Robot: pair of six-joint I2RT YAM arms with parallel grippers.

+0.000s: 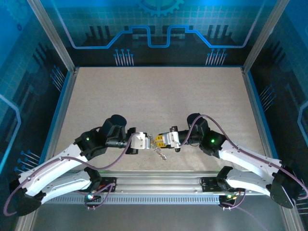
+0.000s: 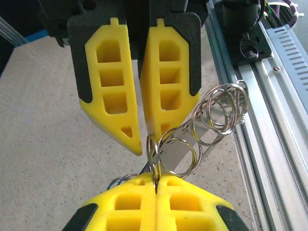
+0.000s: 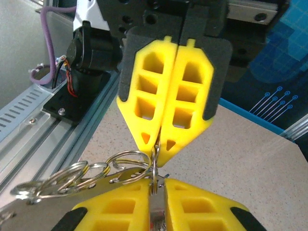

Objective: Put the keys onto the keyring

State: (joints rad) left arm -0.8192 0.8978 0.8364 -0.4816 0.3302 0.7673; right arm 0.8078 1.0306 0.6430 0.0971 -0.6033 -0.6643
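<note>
Just past the aluminium rail [image 1: 159, 180] at the near edge, the two arms meet nose to nose well above the table [image 1: 159, 96], and the keyring [image 2: 155, 163] sits right between them. It is a thin silver split ring, standing on edge, and it is the first of a little bunch: more silver rings [image 2: 219, 113] of much the same size are threaded along a flat metal strip with small holes [image 2: 185, 137], which trails off sideways toward the rail and hangs below the fingertips. The left gripper [image 2: 156, 185] has its yellow fingers pressed together with the rim of the keyring nipped at the very tips. The right gripper [image 3: 157, 185] faces it from the other side, fingers drawn in to a slim gap with bright metal showing in that gap, but only the left tips bite the ring. Beyond them lies speckled beige tabletop, then the blue patterned back wall [image 1: 159, 29]
</note>
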